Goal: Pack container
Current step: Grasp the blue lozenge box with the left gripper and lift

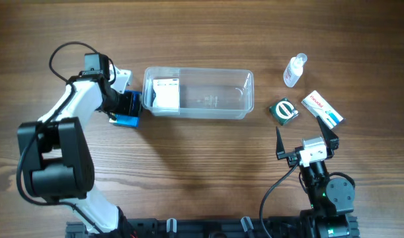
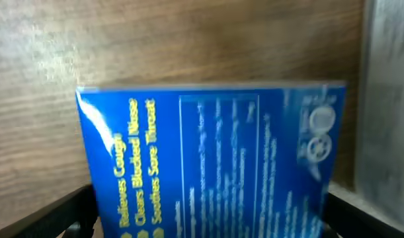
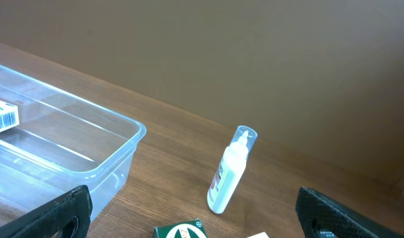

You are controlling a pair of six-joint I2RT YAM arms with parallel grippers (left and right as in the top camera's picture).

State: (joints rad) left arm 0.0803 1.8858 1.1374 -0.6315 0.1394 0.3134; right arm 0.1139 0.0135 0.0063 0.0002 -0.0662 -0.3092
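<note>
From above, I see the container point(image 1: 215, 99) near the top middle of the table point(image 1: 188, 172). One white box point(image 1: 166, 92) already lies inside it, at its left end. My left gripper point(image 1: 127, 109) is just outside that end, with a blue box point(image 1: 127, 121) between its open fingers. My right gripper point(image 1: 306, 142) is low on the right, fingers spread wide with nothing between them. A green box point(image 1: 283, 110), a white and red box point(image 1: 322, 109) and a small bottle point(image 1: 295, 70) lie near it, all outside the container.

In the left wrist view, the blue box fills the lower middle. A dark finger shows on each side of it, but they are wide open, so it is not gripped. The container wall shows at the right edge.

In the right wrist view, the fingers are far apart and hold nothing. The bottle stands beyond them, and the container's corner is off to the left.

I think packing is partway done and the blue box goes in next. It must be gripped, then go up over the rim and across to the bare floor beside the white box before I let go.
</note>
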